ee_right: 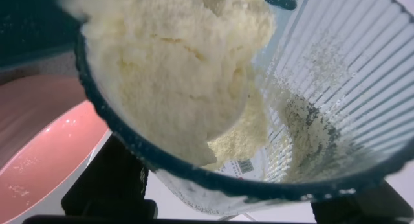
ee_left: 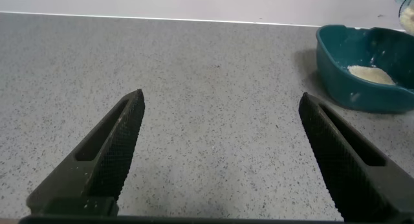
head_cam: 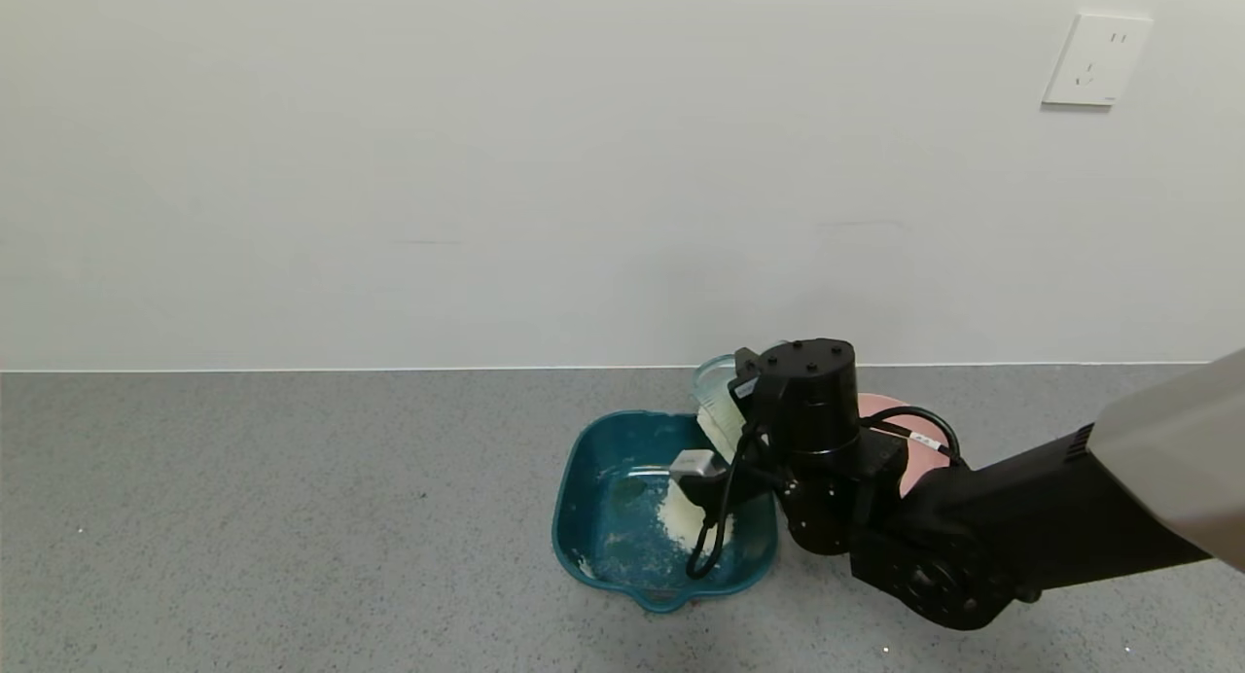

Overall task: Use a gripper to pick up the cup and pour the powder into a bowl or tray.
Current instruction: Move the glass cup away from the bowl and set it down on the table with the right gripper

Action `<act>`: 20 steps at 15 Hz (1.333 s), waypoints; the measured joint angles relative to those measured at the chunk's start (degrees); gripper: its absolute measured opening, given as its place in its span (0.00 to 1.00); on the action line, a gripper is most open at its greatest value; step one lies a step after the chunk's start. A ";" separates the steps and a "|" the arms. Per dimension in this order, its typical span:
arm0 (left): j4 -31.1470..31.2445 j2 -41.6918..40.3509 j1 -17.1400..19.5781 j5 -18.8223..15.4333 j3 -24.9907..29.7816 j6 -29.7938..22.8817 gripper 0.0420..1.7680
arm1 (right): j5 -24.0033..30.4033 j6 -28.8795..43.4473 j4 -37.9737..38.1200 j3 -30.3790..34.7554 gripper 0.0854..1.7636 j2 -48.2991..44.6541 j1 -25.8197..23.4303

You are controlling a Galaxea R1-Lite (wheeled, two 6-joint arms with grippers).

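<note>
While the left claw (ee_left: pixel 220 153) idles spread wide over bare surface (ee_left: pixel 213 88), the right claw (head_cam: pixel 754 430) is clamped on the cup (head_cam: pixel 718 410), tilted above the basin's (head_cam: pixel 584 469) far edge. Powder (ee_right: pixel 174 81) clumps at its rim — some lies below. Thin ribbed plastic — light, flexible; grip mid-wall, gently.

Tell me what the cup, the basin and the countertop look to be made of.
Cup: thin translucent plastic, judging by its ribbed see-through wall, with powder clinging inside.
Basin: dark teal plastic, apparently moulded; smooth, slightly glossy, with rounded corners and a pouring lip.
Countertop: grey speckled, matte; stone or a stone-look laminate, I can't tell which.
</note>
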 joint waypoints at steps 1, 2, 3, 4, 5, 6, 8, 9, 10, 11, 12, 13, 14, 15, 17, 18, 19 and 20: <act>0.00 0.00 0.00 0.00 0.00 0.00 0.97 | -0.02 -0.05 -0.02 0.00 0.75 0.00 0.02; -0.02 0.00 0.00 0.00 0.00 0.01 0.97 | -0.02 -0.10 -0.07 0.13 0.75 0.00 0.02; 0.00 0.00 0.00 0.00 0.00 0.00 0.97 | -0.09 -0.21 -0.02 0.39 0.75 0.00 0.09; -0.02 0.00 0.00 -0.02 0.00 0.00 0.97 | -0.09 -0.24 -0.02 0.41 0.75 0.00 0.16; 0.00 0.00 0.00 0.00 0.00 0.00 0.97 | -0.13 -0.32 -0.02 0.44 0.75 0.00 0.22; -0.02 0.00 0.00 0.00 0.00 0.00 0.97 | -0.13 -0.38 0.04 0.41 0.75 -0.02 0.28; 0.00 0.00 0.00 0.00 0.00 0.00 0.97 | -0.11 -0.38 0.11 0.28 0.75 -0.09 0.33; -0.02 0.00 0.00 0.00 0.00 0.00 0.97 | -0.11 -0.35 0.09 0.27 0.75 -0.11 0.33; -0.02 0.00 0.00 0.00 0.00 0.00 0.97 | -0.11 -0.29 -0.02 0.27 0.75 -0.13 0.33; -0.02 0.00 0.00 -0.02 0.00 0.00 0.97 | -0.06 -0.18 -0.27 0.28 0.75 -0.18 0.33; -0.02 0.00 0.00 -0.02 0.00 0.00 0.97 | 0.05 0.04 -0.61 0.41 0.75 -0.22 0.28; -0.02 0.00 0.00 0.00 0.00 0.00 0.97 | 0.17 0.50 -0.72 0.60 0.75 -0.24 0.13; -0.02 0.00 0.00 0.00 0.00 0.00 0.97 | 0.28 0.69 -1.07 0.90 0.75 -0.30 -0.05; -0.02 0.00 0.00 0.00 0.00 0.00 0.97 | 0.33 1.08 -2.10 1.43 0.75 -0.33 -0.20; 0.00 0.00 0.00 0.00 0.00 0.00 0.97 | 0.41 4.04 -4.02 2.84 0.75 -0.39 -0.41; -0.02 0.00 0.00 0.00 0.00 0.00 0.97 | 0.49 6.84 -4.16 3.85 0.75 -0.50 -0.52; -0.02 0.00 0.00 -0.02 0.00 0.00 0.97 | 0.55 10.15 -4.18 4.88 0.75 -0.71 -0.57; 0.00 0.00 0.00 0.00 0.00 0.00 0.97 | 0.52 13.48 -4.16 5.97 0.75 -1.01 -0.39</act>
